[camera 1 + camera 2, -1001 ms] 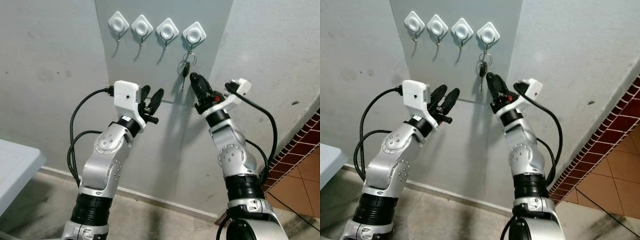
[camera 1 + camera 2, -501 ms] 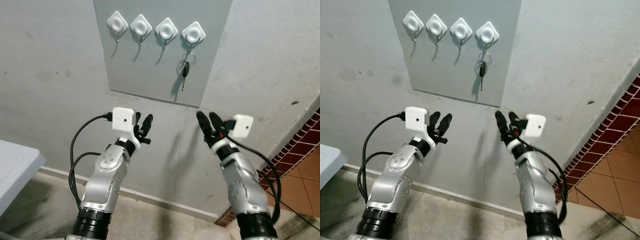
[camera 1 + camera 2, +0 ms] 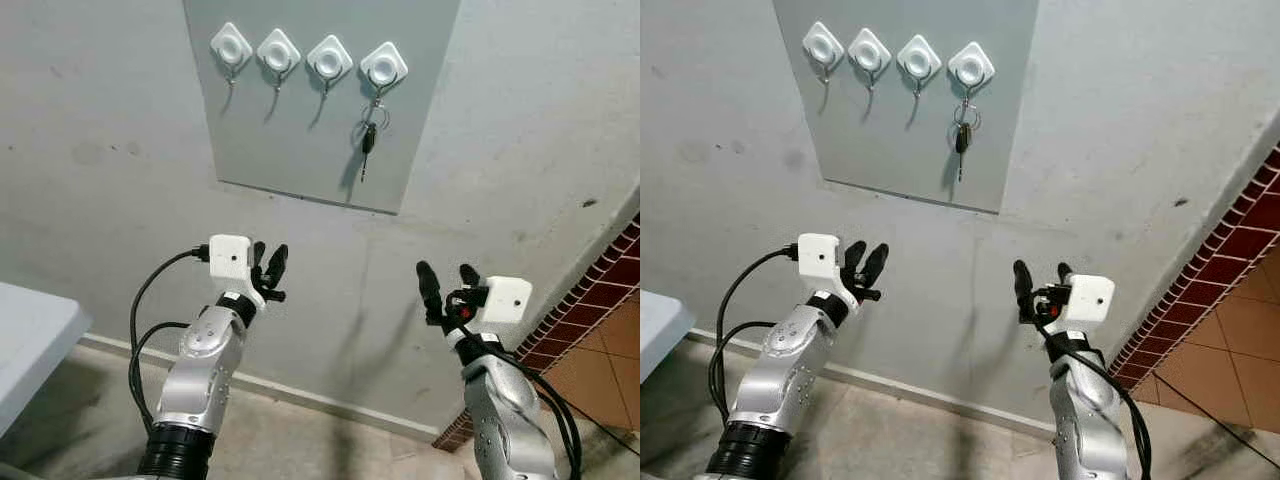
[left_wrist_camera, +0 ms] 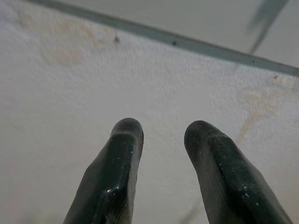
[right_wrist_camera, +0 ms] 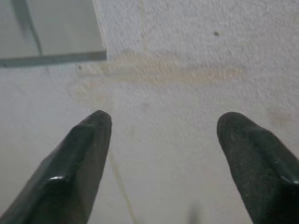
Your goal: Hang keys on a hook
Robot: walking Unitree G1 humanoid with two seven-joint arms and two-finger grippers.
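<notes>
On diamond-shaped white hook (image 3: 384, 65), metal keys (image 3: 368, 138), left gripper (image 3: 268, 266) narrowly parted, right gripper (image 3: 448, 281) wide, both empty.

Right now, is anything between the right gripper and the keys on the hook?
Nothing visible. The keys hang from the rightmost hook on the panel; the right gripper is open below them, only bare wall between.
</notes>
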